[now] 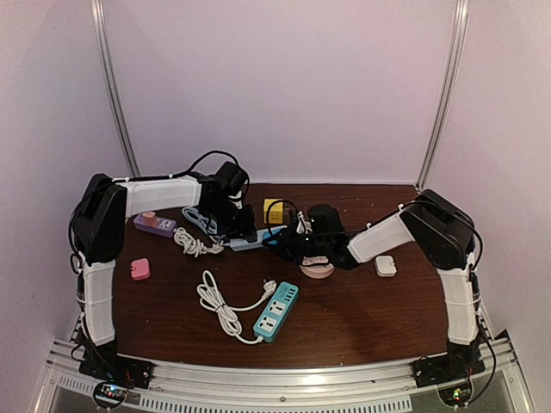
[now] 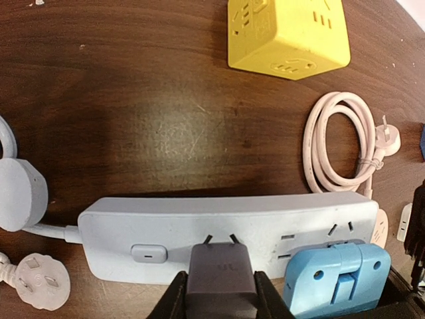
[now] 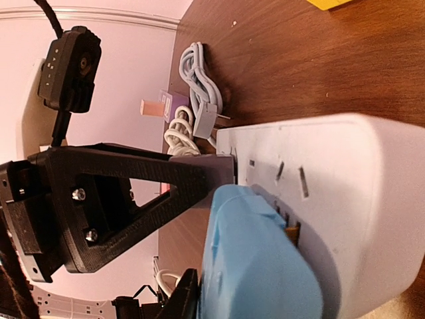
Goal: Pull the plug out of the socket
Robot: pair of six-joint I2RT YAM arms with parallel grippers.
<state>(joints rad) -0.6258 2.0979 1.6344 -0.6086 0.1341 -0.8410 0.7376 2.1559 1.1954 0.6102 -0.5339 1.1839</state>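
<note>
1. Fingers point(image 2: 171, 302) of the left hand point(image 2: 221, 292) clamp the dark grey plug point(image 2: 219, 266), one black finger on each side of its body.
2. That plug sits at the middle of the pale power strip point(image 2: 166, 219), against the strip's near long edge. Its front meets the strip's face just below two slanted slots. We cannot tell whether its pins are seated.
3. Just right of it, a light-blue adapter point(image 2: 339, 272) occupies the strip's right end. In the right wrist view a brass pin shows between adapter and strip.
4. The right hand point(image 1: 291, 243) is at that same end of the strip. The adapter fills its camera's near field, and its jaws are slightly open, though we cannot tell whether they are closing.
5. Beyond the strip on the dark wooden surface point(image 2: 133, 100) stands a yellow cube socket point(image 2: 285, 30). A coiled pink cable point(image 2: 335, 143) lies to the right and a loose white plug point(image 2: 40, 282) at lower left.
6. From above, both arms reach inward and meet at the surface's centre, wrists low over the strip.
7. A teal strip point(image 1: 276, 311) with a white cable point(image 1: 219, 305) lies nearer the bases, well apart from both hands. A purple strip point(image 1: 155, 224) lies beside the left arm.
</note>
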